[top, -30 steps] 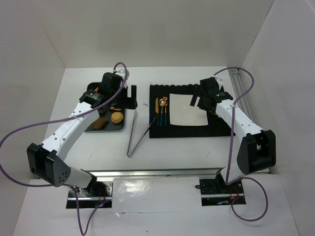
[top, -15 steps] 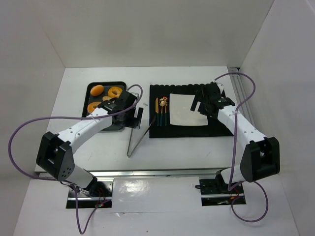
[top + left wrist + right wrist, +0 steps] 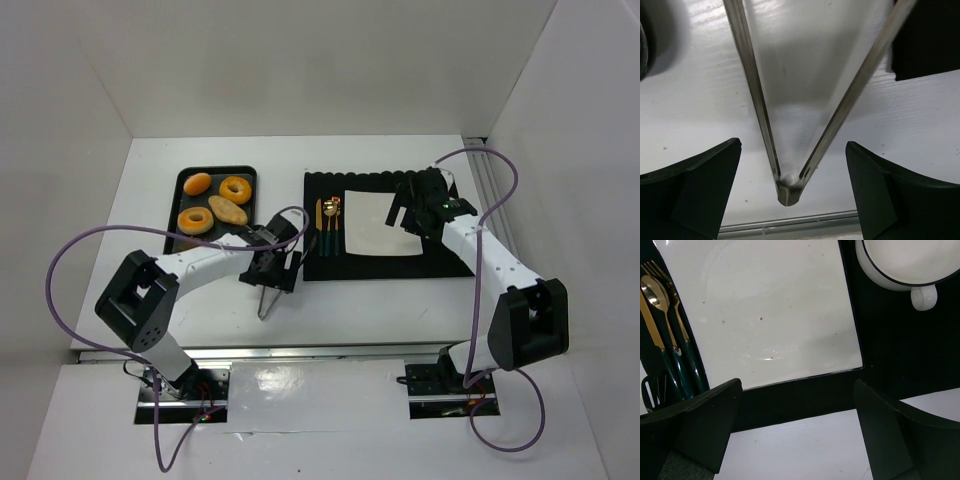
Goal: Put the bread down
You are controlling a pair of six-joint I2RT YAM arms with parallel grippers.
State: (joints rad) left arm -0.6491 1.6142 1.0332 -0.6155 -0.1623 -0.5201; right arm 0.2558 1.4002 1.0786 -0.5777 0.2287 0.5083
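Two near-identical golden-orange rings of bread (image 3: pixel 235 188) (image 3: pixel 195 219) lie in the dark tray (image 3: pixel 246 173) at the back left; I cannot tell which is the task's bread. My left gripper (image 3: pixel 277 268) is open and empty, low over the metal tongs (image 3: pixel 264 300) on the table, apart from the tray. In the left wrist view the tongs' hinge (image 3: pixel 788 192) lies between my open fingers (image 3: pixel 695 185). My right gripper (image 3: pixel 403 212) is open and empty over the white square plate (image 3: pixel 375 225), which takes up part of the right wrist view (image 3: pixel 770 310).
A hole-less orange bun (image 3: pixel 197 184) and an oblong brown loaf (image 3: pixel 228 210) share the tray. A black mat (image 3: pixel 385 265) holds the plate and gold cutlery (image 3: pixel 329 222). A white cup (image 3: pixel 905 265) stands beyond the plate. White walls enclose the table.
My left arm has drawn back from the tray to the tongs near the table's front, uncovering the breads. My right gripper has shifted slightly over the plate.
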